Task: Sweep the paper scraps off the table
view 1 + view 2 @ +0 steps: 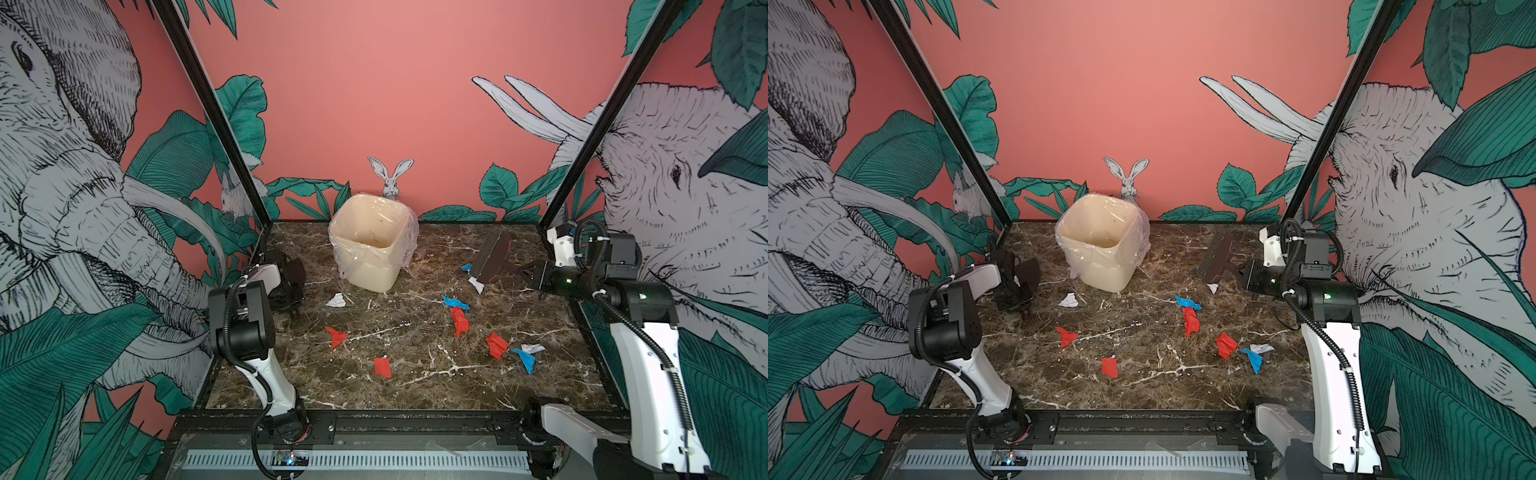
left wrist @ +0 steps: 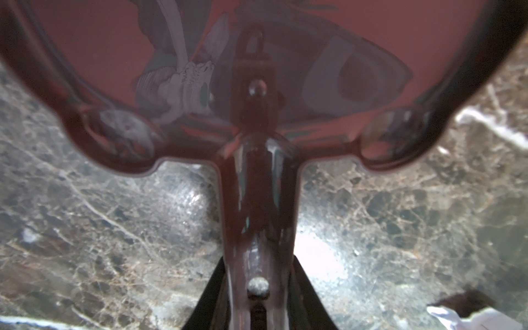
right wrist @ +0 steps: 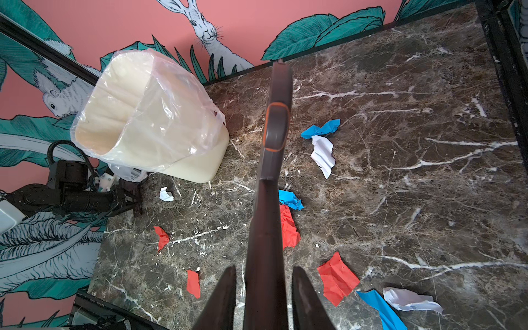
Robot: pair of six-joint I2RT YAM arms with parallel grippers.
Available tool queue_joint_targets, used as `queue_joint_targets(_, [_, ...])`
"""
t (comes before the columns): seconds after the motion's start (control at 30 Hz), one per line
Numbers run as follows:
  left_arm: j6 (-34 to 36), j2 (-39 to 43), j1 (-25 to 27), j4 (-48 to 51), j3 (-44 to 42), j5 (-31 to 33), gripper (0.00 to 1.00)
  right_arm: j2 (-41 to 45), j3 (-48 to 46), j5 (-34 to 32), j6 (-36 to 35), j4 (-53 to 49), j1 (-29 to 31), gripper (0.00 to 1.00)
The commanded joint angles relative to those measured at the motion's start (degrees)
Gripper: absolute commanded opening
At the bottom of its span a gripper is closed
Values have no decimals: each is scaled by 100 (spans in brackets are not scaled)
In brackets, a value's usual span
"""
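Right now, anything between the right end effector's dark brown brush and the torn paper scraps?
Nothing visible. The dark brown brush is beside a blue paper scrap and white paper scrap; only bare marble table between.

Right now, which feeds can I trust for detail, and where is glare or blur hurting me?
Left wrist view: the dustpan sits close to the lens, soft and glossy, mirroring its surroundings, with a glare patch on the table. Right wrist view: paper scraps are sharp; the brush handle hides part of one red scrap. Both top views: evenly lit, scraps clear, slightly soft.
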State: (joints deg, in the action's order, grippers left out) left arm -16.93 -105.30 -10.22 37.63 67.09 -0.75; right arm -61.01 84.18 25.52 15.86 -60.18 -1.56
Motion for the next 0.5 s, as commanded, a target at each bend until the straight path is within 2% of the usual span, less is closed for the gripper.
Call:
queue_joint_targets(0.0, [-72,140,-8,111,-170,25,0,90,-7,111,-11,389,-22,0])
queue_joint_targets(0.2, [-73,447,-10,272,-126,149,0,78,-42,156,5,428,-25,0])
queue_joint_targets(0.47, [232,1642,11,974,-196,343,0,-66,-80,186,-93,323,-22,0])
